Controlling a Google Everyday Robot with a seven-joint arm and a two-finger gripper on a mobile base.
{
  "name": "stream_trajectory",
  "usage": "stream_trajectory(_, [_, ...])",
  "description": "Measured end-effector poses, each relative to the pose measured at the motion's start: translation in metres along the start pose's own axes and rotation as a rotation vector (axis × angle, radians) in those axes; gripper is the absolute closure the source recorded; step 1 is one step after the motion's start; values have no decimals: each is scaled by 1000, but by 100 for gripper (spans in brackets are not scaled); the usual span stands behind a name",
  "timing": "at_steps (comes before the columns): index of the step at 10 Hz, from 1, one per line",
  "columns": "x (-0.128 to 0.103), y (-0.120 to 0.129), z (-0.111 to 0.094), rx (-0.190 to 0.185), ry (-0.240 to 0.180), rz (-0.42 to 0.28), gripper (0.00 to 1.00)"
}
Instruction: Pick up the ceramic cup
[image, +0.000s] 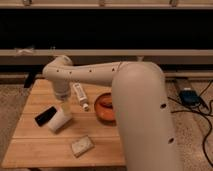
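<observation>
The ceramic cup (58, 122) is small and white. It is tilted, at the left part of the wooden table (35, 147), leaning toward the lower left. My white arm reaches in from the right, bends at the upper left and comes down above the cup. The gripper (64, 110) is open above the cup's upper right end and does not touch it. I cannot tell whether the cup rests on the table.
A black oblong piece (45, 116) lies close left of the cup; it may belong to the gripper. A slim white bottle (81, 96) lies behind, an orange-brown bowl (106, 107) to the right, a pale sponge-like block (81, 145) in front. Cables and a blue device (189, 96) lie on the floor.
</observation>
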Motion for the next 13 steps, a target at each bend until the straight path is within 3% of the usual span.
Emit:
stream_trajectory(3, [-15, -16, 12, 18, 43, 90, 20])
stream_trajectory(6, [-32, -39, 30, 70, 88, 262, 20])
stream_trajectory(9, [-30, -61, 33, 103, 77, 417, 20])
stream_trajectory(13, [-22, -57, 34, 83, 16, 385, 20])
